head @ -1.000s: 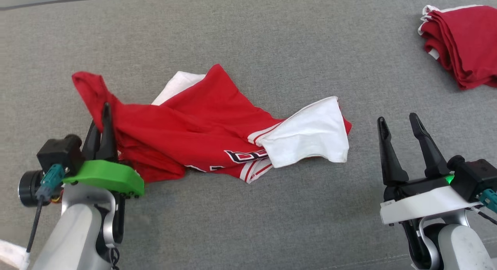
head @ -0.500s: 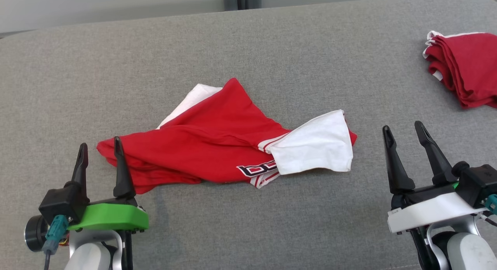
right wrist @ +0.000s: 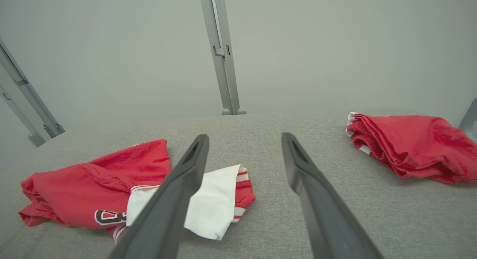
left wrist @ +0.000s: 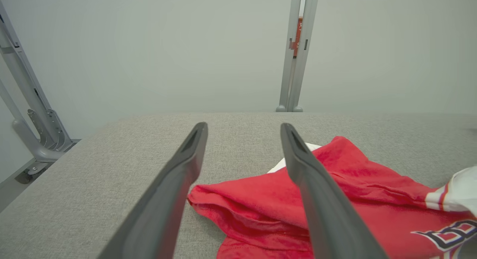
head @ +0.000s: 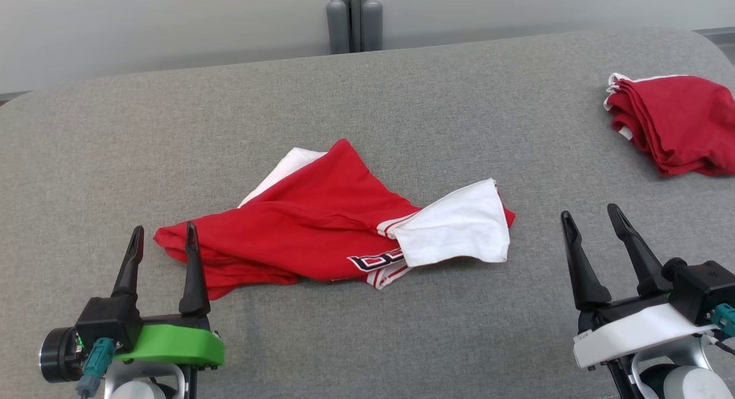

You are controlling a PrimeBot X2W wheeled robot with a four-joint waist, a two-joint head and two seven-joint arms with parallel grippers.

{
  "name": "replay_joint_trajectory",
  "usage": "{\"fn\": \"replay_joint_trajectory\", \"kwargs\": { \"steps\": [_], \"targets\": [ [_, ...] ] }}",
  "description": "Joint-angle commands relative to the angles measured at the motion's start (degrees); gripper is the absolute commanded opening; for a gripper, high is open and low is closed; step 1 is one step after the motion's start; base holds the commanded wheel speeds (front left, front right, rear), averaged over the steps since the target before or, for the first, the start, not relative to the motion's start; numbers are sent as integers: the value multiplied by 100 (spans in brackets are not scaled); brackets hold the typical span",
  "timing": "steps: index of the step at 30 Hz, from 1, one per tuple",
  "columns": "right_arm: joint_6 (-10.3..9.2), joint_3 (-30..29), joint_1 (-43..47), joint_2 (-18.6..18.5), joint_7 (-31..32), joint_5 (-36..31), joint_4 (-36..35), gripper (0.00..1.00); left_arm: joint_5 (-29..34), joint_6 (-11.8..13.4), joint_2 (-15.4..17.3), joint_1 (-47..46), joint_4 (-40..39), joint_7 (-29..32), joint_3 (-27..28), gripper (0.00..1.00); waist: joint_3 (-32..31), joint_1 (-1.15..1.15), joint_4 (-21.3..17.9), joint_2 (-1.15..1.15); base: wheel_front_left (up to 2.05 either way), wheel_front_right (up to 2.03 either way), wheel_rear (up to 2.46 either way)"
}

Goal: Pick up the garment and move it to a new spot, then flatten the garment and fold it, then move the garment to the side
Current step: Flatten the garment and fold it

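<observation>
released: left gripper (head: 163,229) has let go of the garment (head: 310,232) and drawn back to the near left, fingers apart, nothing between them. the red corner it had lifted now lies flat on the grey padded surface (head: 402,100). the head camera has tilted up as well, so discount the overall shift.

right gripper (head: 590,211): fingers apart, empty, near right, well clear of the cloth.

item: red garment with white sleeve (head: 453,232) and striped trim, crumpled mid-surface, layers overlapping, lettering partly showing.

handling, judged: light, soft, limp. it will sag and drag rather than slide, with no breakage worry. you'd best pinch single edges to spread it: the red corner just beyond the left fingertips, and the white sleeve hem on the right.

room: open surface all round, most on the far side and left. folded red pile (head: 672,123) lies far right, so keep off it. the far edge is rounded, with upright posts (head: 353,20) behind.
</observation>
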Motion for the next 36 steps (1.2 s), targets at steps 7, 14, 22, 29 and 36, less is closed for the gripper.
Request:
{"fn": "replay_joint_trajectory", "kwargs": {
  "steps": [7,14,22,29,36],
  "targets": [
    [0,-20,65,26,10,-5,-33,100,-11,18,61,88,-32,23,-22,100,-9,0,-25,0,0,0,0],
    [0,0,48,48,-12,-14,-28,100,-16,47,83,60,-32,37,-44,100,9,0,-29,0,0,0,0],
    [0,24,-92,20,-29,13,-24,100,-248,-147,146,-474,413,762,-131,100,214,0,56,0,0,0,0],
    [0,91,-191,27,-73,32,47,100,-592,-389,158,-858,1205,1406,-164,32,402,0,-18,0,0,0,0],
    [0,34,-198,63,-158,43,122,100,-1022,-651,10,-800,1562,1641,-128,0,484,0,-51,0,0,0,0]
  ]
}}
